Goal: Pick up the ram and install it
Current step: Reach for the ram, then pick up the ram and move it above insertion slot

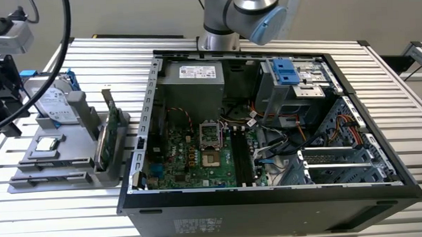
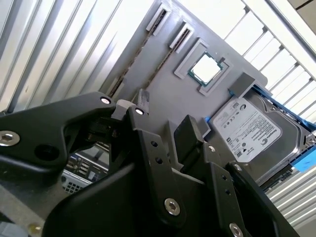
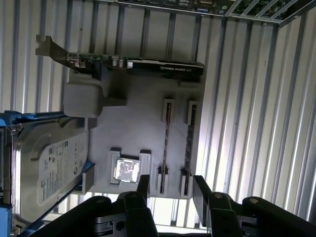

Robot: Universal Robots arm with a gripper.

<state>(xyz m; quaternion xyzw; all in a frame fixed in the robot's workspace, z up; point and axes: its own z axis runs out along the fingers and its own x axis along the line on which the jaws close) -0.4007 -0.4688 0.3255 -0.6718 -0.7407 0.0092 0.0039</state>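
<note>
My gripper point(image 3: 171, 190) hangs open above the grey holder tray point(image 3: 143, 98), with nothing between its black fingers point(image 3: 200, 187). In the first wrist view its fingertips straddle the end of the tray's two narrow slots point(image 3: 190, 143). A thin dark strip runs along each slot, seen edge-on, and I cannot tell whether either strip is the ram. In the second wrist view the gripper point(image 2: 163, 123) is over the same tray point(image 2: 173, 89). The tray point(image 1: 71, 149) stands at the exterior view's left, beside the open computer case point(image 1: 270, 195). The case's motherboard has long black memory slots point(image 1: 242, 157).
On the tray stand a silver hard drive point(image 3: 49, 163) in a blue bracket, a square processor chip point(image 3: 126, 170) and a green card on edge point(image 3: 148, 65). The slatted metal table point(image 3: 256, 123) spreads all round. The arm's base point(image 1: 219, 39) stands behind the case.
</note>
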